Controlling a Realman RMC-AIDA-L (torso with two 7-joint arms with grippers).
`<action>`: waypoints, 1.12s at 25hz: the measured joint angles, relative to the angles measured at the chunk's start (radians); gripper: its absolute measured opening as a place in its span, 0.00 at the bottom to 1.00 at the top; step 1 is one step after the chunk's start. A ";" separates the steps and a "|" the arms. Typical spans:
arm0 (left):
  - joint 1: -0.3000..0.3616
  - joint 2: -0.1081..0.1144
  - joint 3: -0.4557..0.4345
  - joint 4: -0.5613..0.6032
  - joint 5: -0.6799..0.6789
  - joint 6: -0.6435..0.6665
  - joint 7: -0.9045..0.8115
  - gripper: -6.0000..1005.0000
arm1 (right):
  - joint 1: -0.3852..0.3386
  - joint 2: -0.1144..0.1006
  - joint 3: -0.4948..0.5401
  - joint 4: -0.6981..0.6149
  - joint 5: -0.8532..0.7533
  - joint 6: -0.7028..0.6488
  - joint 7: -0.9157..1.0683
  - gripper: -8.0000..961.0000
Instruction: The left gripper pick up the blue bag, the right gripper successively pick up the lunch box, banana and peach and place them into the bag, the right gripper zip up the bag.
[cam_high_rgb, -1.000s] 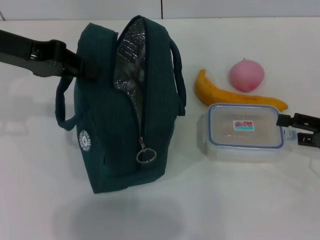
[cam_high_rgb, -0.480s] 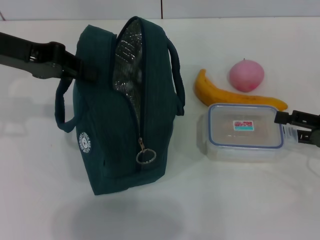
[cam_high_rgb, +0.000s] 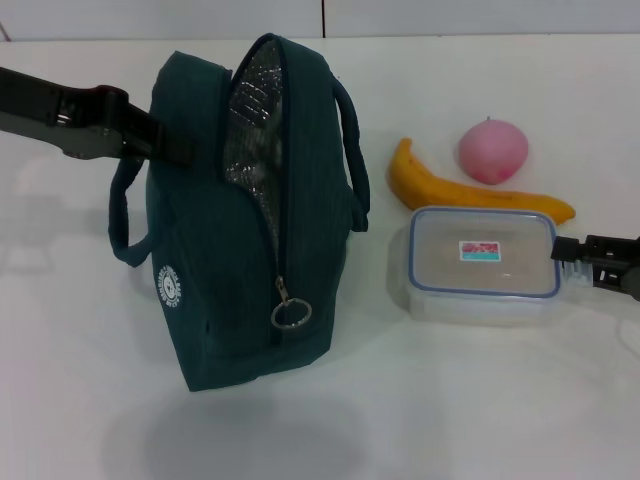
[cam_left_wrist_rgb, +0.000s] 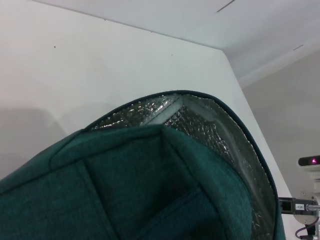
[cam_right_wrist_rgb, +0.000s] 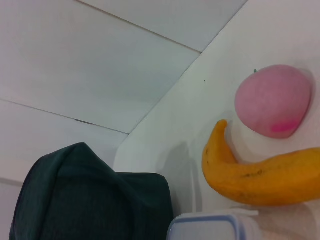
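Note:
The blue bag (cam_high_rgb: 235, 250) hangs just above the table with its shadow under it. Its zipper is open and the silver lining (cam_high_rgb: 250, 120) shows. My left gripper (cam_high_rgb: 160, 143) is shut on the bag's upper left side near a handle. In the left wrist view the bag (cam_left_wrist_rgb: 140, 190) fills the lower part of the picture. The lunch box (cam_high_rgb: 480, 265) lies to the right of the bag, and my right gripper (cam_high_rgb: 572, 255) is closing on its right rim. Behind it lie the banana (cam_high_rgb: 450, 188) and the peach (cam_high_rgb: 492, 150). The right wrist view shows the peach (cam_right_wrist_rgb: 272, 102), banana (cam_right_wrist_rgb: 260, 175) and lunch box lid (cam_right_wrist_rgb: 212, 227).
The white table (cam_high_rgb: 450, 400) runs to a wall seam at the back. The bag's metal ring zipper pull (cam_high_rgb: 290, 312) hangs at its near end. Bare table lies in front of the bag and the lunch box.
The right gripper's fingers are closing on the lunch box's right rim, and the box has shifted slightly left. The bag and left gripper have hardly moved.

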 joint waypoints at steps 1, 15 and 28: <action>0.000 0.000 0.000 0.000 0.000 0.000 0.000 0.04 | 0.000 0.000 0.001 0.001 0.000 0.000 0.000 0.72; 0.000 0.001 0.000 0.000 0.000 0.000 0.000 0.04 | -0.004 0.007 0.009 0.003 0.011 -0.026 0.000 0.14; -0.001 0.005 0.000 0.000 0.000 -0.002 0.006 0.04 | -0.004 0.020 0.026 0.044 0.059 -0.083 0.002 0.12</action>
